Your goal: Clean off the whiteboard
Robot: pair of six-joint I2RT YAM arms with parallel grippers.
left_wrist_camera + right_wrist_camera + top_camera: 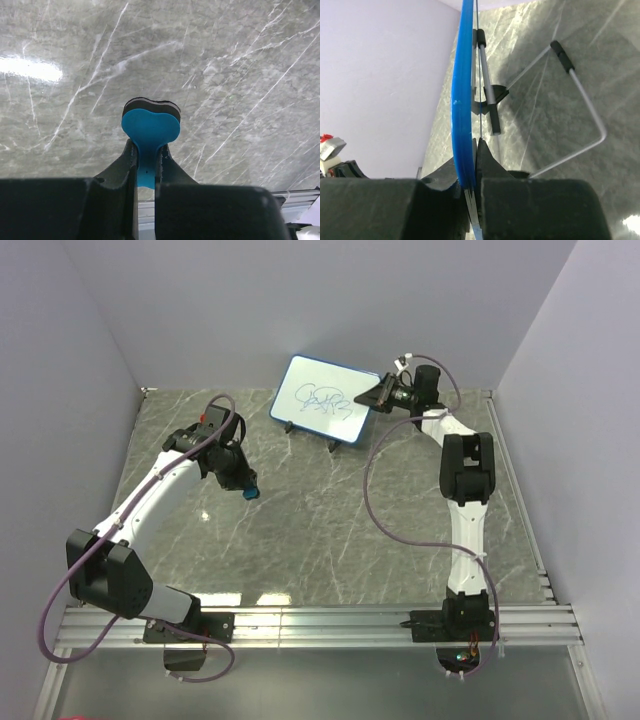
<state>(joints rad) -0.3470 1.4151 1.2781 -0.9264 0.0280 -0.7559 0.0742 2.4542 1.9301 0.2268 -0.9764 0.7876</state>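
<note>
The whiteboard [322, 400] stands tilted on its wire feet at the back of the table, with a blue scribble on its white face. My right gripper [378, 393] is shut on its right edge; in the right wrist view the blue rim [462, 100] runs edge-on between the jaws of that gripper [471, 150]. A blue eraser [150, 125] with a dark felt face is clamped by its handle in my left gripper [147, 150]. That left gripper [243, 485] hovers over the marble table, left of and in front of the board.
The board's wire stand [580, 115] with black tips rests on the marble table [330, 520] behind the rim. Purple walls close in the back and sides. A metal rail [320, 625] runs along the near edge.
</note>
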